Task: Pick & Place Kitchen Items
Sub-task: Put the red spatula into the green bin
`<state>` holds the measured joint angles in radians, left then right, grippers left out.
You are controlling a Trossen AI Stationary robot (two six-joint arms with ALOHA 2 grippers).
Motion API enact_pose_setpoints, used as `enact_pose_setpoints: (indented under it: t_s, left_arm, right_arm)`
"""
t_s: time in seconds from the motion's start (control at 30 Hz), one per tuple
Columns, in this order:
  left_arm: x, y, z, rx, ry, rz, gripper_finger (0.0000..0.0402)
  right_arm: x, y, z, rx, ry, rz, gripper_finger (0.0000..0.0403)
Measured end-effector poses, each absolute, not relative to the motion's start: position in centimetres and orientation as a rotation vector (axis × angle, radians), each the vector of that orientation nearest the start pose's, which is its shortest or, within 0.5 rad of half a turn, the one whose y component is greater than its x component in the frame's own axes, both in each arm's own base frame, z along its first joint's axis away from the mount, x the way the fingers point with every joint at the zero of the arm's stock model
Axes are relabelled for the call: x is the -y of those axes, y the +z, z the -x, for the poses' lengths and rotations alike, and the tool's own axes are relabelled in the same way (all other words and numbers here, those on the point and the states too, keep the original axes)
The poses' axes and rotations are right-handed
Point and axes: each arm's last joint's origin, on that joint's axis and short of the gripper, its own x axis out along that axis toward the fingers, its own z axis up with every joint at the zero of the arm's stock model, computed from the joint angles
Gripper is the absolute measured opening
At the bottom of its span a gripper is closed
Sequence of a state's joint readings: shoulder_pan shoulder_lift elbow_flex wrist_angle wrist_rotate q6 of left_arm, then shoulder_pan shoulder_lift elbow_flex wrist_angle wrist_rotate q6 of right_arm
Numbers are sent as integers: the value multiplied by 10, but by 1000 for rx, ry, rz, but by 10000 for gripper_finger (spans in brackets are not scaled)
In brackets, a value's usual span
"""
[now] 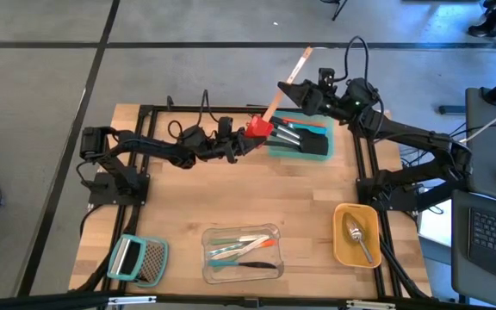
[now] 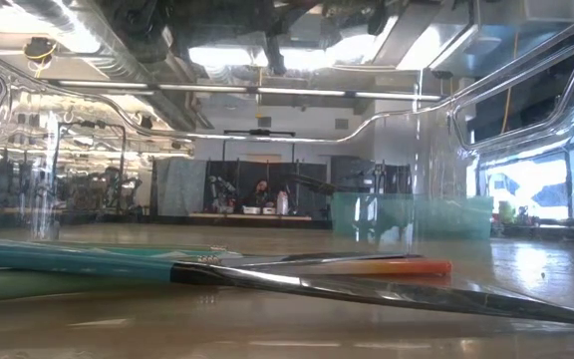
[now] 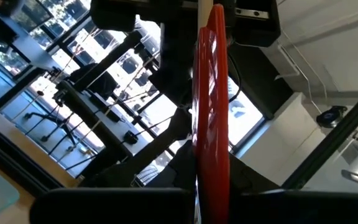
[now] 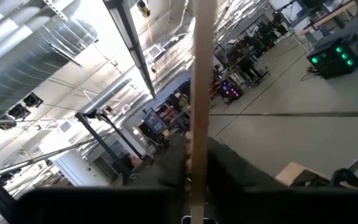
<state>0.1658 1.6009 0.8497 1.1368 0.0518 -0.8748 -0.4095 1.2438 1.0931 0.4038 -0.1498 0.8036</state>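
Table [image 1: 231, 207]: a pale wooden top with a black frame, seen from above, both dark arms reaching in over its far half.
Left arm: stretches from the left edge toward the table's far middle; the left gripper [image 1: 246, 142] has its jaws clamped on the red head of the wooden-handled red spatula [image 1: 275, 102].
Right arm: comes in from the right edge; the right gripper [image 1: 295, 90] sits at the spatula's wooden handle, above the far right part of the table. Whether its jaws are closed on the handle I cannot tell.
Wooden-handled red spatula: held in the air between the two grippers, tilted, red head low and left, pale handle running up to the far right beyond the table's far edge. In the left wrist view the red blade [image 3: 211, 118] stands edge-on between that arm's fingers; in the right wrist view the wooden shaft [image 4: 201, 99] crosses straight up the frame.
Teal container [image 1: 304, 139]: far right of centre, just beside the red head, holding black slotted spatulas [image 1: 298, 133] with steel handles.
Clear container [image 1: 241, 252]: near edge, centre, holding slim teal, orange and green tools [image 1: 244, 248].
Yellow container [image 1: 356, 234]: near right, with a silver spoon [image 1: 357, 234] lying in it.
Grater [image 1: 140, 258]: box-shaped metal, teal handle, near left corner.
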Motion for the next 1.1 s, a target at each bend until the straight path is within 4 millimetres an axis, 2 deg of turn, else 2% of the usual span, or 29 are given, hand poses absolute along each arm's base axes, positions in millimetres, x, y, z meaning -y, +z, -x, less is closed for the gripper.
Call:
enact_pose_setpoints:
  t_s: [0.07,0.1,0.2,0.3,0.57,0.67,0.77,0.87,1.0,1.1]
  left_arm:
    - [-54,280,-333,403,-63,824,12]
    - [-54,280,-333,402,-64,824,12]
    - [-54,280,-333,399,-60,828,13]
    - [-55,279,-333,400,-52,836,36]
    - [-59,279,-333,416,-35,892,170]
    - [-63,279,-332,421,-32,919,225]
    - [-68,277,-332,409,-11,920,264]
    - [-76,271,-332,366,25,926,281]
    - [-86,263,-331,300,66,940,285]
    - [-84,275,-329,337,-4,903,285]
  right_arm:
    - [107,401,-258,335,-141,-720,27]
    - [107,400,-258,332,-142,-722,19]
    - [108,399,-259,318,-149,-733,16]
    - [108,398,-259,311,-152,-739,16]
    - [109,395,-259,273,-155,-734,16]
    - [113,389,-257,203,-173,-726,16]
    - [121,385,-253,72,-244,-684,16]
    - [126,382,-248,-51,-292,-526,17]
    - [136,366,-246,-192,-335,-429,16]
    - [144,348,-246,-297,-425,-433,16]
